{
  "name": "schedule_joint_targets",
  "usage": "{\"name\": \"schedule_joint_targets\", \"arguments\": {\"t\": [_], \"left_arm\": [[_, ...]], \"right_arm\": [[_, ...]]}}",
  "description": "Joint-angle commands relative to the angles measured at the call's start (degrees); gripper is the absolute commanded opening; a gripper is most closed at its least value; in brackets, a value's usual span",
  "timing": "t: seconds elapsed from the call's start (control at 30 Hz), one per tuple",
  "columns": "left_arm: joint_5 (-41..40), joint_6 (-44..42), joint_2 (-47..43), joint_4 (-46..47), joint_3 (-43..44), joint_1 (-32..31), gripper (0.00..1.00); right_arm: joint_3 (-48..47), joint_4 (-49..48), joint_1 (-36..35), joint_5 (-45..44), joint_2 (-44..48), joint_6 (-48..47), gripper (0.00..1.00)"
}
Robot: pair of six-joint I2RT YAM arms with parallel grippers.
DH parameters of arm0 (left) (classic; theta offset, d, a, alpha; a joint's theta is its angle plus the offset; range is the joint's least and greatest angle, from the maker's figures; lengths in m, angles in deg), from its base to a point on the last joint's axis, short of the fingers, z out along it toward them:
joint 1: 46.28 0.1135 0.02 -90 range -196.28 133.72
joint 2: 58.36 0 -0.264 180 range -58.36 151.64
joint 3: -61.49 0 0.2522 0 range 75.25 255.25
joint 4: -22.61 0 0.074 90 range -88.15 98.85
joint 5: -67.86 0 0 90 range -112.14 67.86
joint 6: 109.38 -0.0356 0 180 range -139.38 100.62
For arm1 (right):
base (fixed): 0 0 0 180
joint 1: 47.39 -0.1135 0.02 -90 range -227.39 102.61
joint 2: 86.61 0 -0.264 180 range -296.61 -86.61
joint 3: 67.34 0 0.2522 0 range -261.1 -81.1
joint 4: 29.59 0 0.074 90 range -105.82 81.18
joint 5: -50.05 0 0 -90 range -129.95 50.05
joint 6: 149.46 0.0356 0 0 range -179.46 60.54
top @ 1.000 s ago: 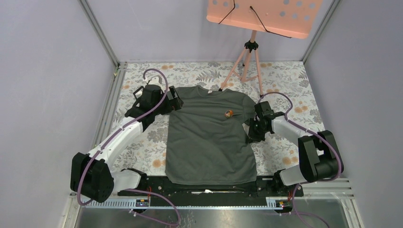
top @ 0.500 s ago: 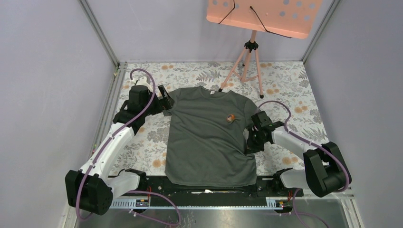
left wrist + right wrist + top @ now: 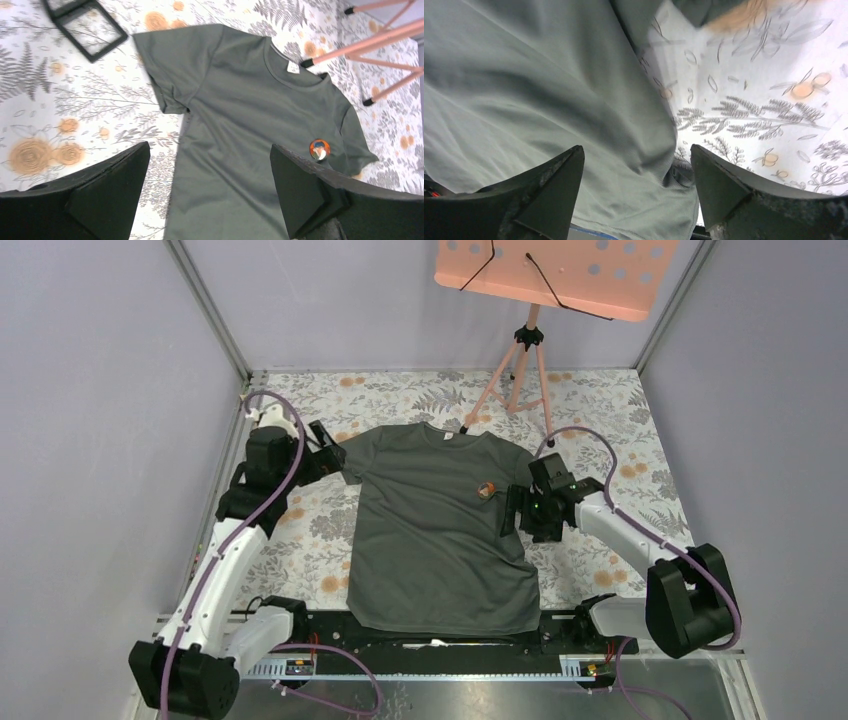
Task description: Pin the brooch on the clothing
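Here, the clothing (image 3: 440, 540) shows an unreadable white label (image 3: 293, 69).

Far side: tripod legs (image 3: 498, 380) crowd shirt (image 3: 440, 540) collar; black case (image 3: 86, 30) near left sleeve.

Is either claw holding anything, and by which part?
Nothing is held. The left claw and right claw are both open and empty; the brooch sits on the T-shirt.

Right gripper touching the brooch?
Apart. Left wrist view shows the brooch lying alone on the shirt, nothing gripping it; right wrist view shows the right gripper open over bare shirt, holding nothing.
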Motion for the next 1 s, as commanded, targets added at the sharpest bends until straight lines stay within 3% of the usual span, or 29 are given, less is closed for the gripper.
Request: {"name": "schedule_joint_targets", "arguments": {"t": [0.0, 0.23, 0.43, 0.57, 0.7, 0.97], "left_arm": [[-3.6, -1.0, -3.3, -1.8, -0.8, 2.8, 0.99], [-11.8, -4.3, -13.5, -2.9, 0.0, 3.4, 0.99], [-18.5, -11.8, -20.3, -2.3, 4.5, 3.4, 0.99], [-18.7, -15.2, -24.2, 1.0, 4.0, 3.4, 0.99], [-19.6, -16.7, -29.2, 6.9, -2.8, 3.4, 0.99], [-20.3, -15.8, -31.2, 8.0, -6.7, 3.4, 0.99]], "right_arm": [[-6.3, 2.8, 3.1, -3.3, 1.5, -3.7, 0.86], [-13.7, 8.9, 12.2, -5.7, 11.3, -7.5, 0.89], [-17.7, 7.7, 12.8, -12.7, 25.6, -10.6, 0.90], [-14.4, 0.3, 12.8, -15.0, 34.8, -13.1, 0.91], [-8.5, -7.3, 12.8, -15.1, 42.0, -15.4, 0.92], [-6.8, -6.8, 12.8, -15.8, 43.8, -16.5, 0.92]]}}
